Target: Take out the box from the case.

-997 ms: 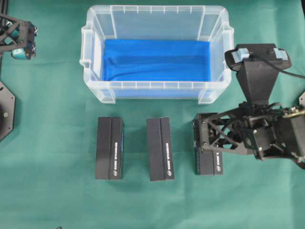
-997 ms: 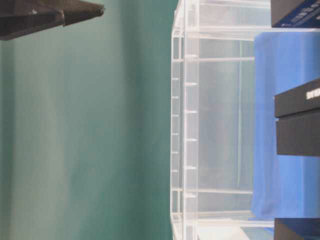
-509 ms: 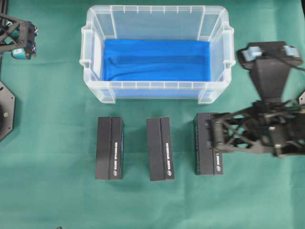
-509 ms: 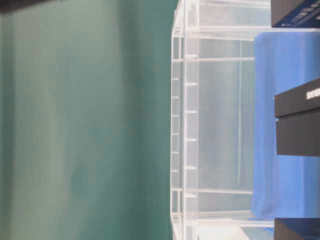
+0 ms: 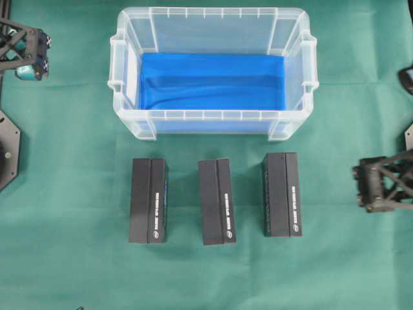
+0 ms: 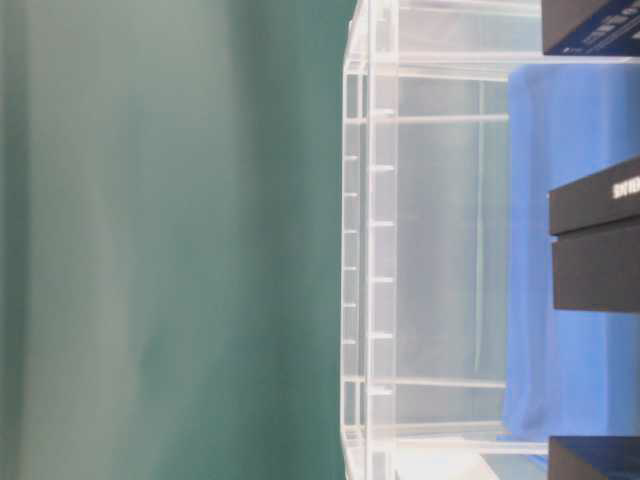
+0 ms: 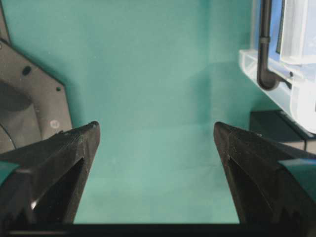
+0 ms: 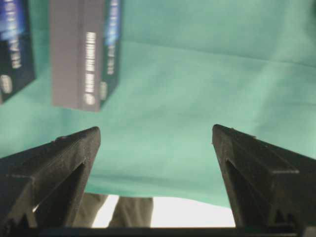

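- Case [image 5: 213, 129]: clear plastic bin at the back centre of the green-covered desk [image 5: 77, 271], upright, open top. Only the blue cloth [image 5: 213, 81] shows on its bottom; no box inside in the overhead view.
- Three black boxes lie on the desk in a row just in front of the case, long sides parallel, apart from each other: left box [image 5: 148, 201], middle box [image 5: 216, 201], right box [image 5: 281, 194]. None touches the case.
- The right box sits slightly nearer the case than the other two.
- Left gripper [image 5: 29, 55]: far left rear corner of the overhead view, well apart from case and boxes. In its wrist view the jaws stand wide apart with only bare green cloth between them; nothing held. A corner of the case rim and one dark box show at the right edge of that view.
- Right gripper [image 5: 368, 190]: at the right edge of the overhead view, level with the box row, well apart from the right box, mostly cut off by the frame. In its wrist view the jaws are spread wide, nothing between them, only green cloth and the desk edge below; two boxes show in the upper left, blurred.
- Table-level view is turned sideways: case wall, blue cloth and parts of the black boxes visible; no gripper in it.
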